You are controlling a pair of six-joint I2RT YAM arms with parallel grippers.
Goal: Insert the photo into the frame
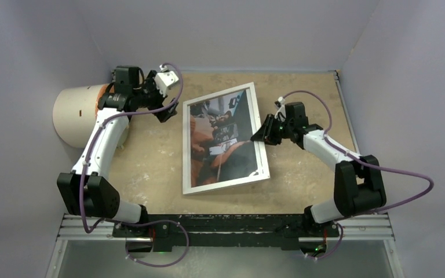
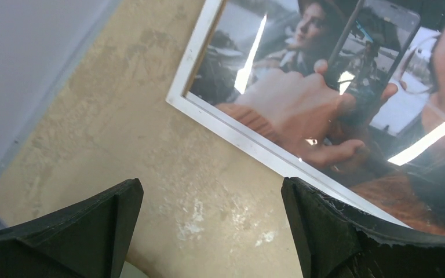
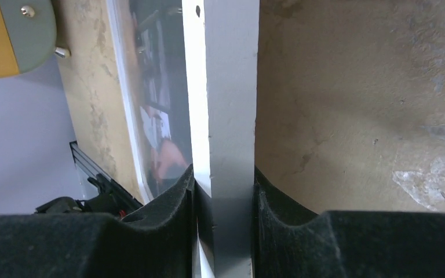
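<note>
The right gripper's [image 3: 226,194] jaws were pinched on the right rail of the frame [image 1: 226,186], apparently to steady or tip it. The left gripper's [image 2: 210,188] jaws stood spread and empty above the table [image 1: 150,162], just off the frame's far-left corner, probably ready to assist. The photo [image 1: 220,139] lay within the frame's white border, picture side up, so the seating looked nearly done.

Cream cylinder [image 1: 75,119] at left edge, tan table [image 1: 150,168].
</note>
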